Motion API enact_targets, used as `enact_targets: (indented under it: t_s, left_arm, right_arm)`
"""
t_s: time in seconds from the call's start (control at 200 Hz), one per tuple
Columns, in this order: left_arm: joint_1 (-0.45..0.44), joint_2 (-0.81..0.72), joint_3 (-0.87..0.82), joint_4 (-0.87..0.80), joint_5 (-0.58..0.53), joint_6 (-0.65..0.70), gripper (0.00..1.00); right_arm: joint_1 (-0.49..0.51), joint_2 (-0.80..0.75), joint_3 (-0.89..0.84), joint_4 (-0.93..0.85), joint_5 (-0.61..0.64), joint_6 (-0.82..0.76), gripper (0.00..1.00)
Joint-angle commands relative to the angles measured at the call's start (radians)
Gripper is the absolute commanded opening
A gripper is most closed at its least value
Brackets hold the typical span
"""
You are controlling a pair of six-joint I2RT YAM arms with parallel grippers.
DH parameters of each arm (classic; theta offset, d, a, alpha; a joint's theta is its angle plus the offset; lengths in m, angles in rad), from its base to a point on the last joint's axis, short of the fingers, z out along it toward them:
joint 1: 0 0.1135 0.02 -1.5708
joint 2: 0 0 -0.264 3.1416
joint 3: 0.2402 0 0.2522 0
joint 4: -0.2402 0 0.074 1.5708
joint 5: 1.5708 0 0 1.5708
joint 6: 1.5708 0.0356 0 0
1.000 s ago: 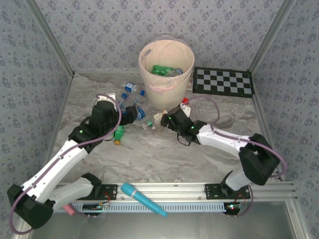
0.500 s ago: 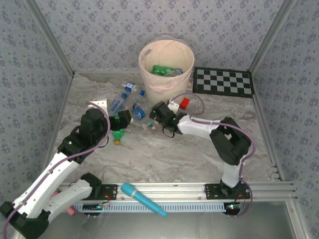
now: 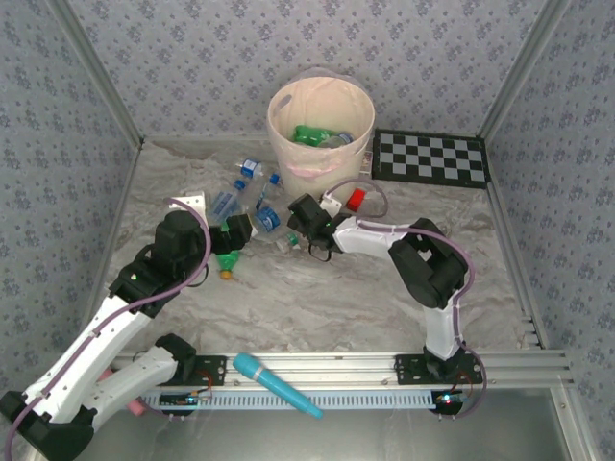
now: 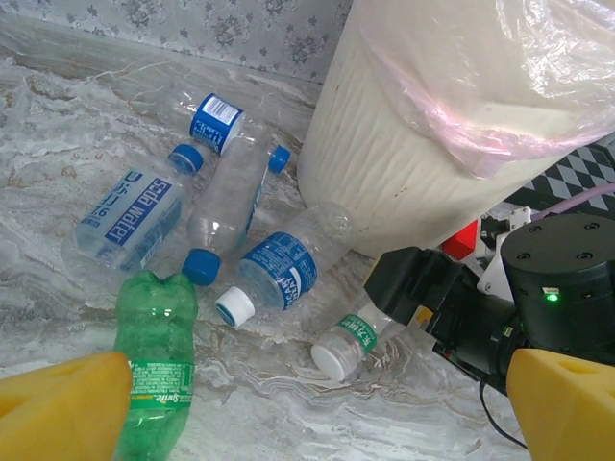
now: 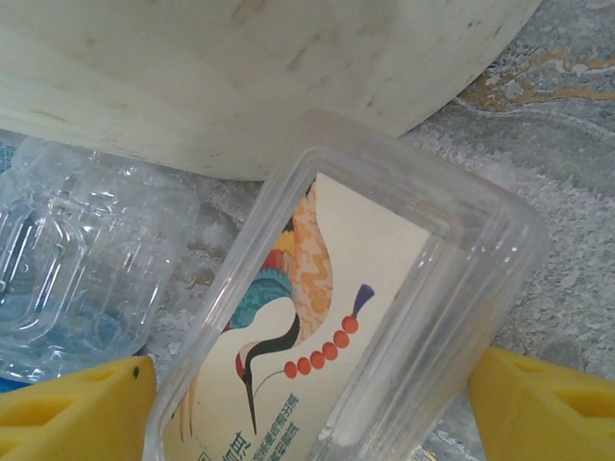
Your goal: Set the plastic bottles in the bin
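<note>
Fingers of the right gripper [image 5: 307,408] stand spread either side of a clear bird-label bottle [image 5: 322,288], its long axis running on toward the bin [image 5: 240,77] wall just beyond; whether they pinch it I cannot tell. Wide open, the left gripper [image 4: 307,413] hovers near a green bottle [image 4: 154,355].

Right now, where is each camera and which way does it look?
Top: above, behind the arms, looking down at the bin; both arms show.
Left wrist: on the left tool, facing lying bottles; its yellow fingertips show.
Right wrist: on the right tool, facing a clear bottle between yellow fingertips.
Shared: both wrist views see the bin.
</note>
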Motion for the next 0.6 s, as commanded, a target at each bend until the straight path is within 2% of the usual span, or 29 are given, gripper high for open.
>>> enact_targets:
  t_s: [0.0, 0.125, 0.34, 0.39, 0.595]
  left_arm:
    - [0.005, -0.016, -0.002, -0.003, -0.004, -0.010, 1.00]
    - [0.005, -0.011, -0.002, -0.001, -0.002, -0.010, 1.00]
    - [0.004, -0.011, -0.002, -0.006, -0.002, -0.016, 1.00]
    - [0.005, -0.010, 0.000, -0.007, -0.002, -0.016, 1.00]
    - [0.005, -0.013, 0.005, -0.017, -0.003, -0.014, 1.00]
  right_arm:
    - [-0.010, -0.021, -0.069, -0.116, 0.061, -0.023, 0.81]
    - [-0.011, -0.041, -0.091, -0.180, 0.094, -0.027, 0.80]
    - [0.003, -0.043, -0.070, -0.224, 0.144, -0.058, 0.91]
    - [0.007, -0.029, -0.015, -0.246, 0.148, -0.060, 0.92]
    - [0.016, 0.023, 0.050, -0.285, 0.152, -0.057, 0.92]
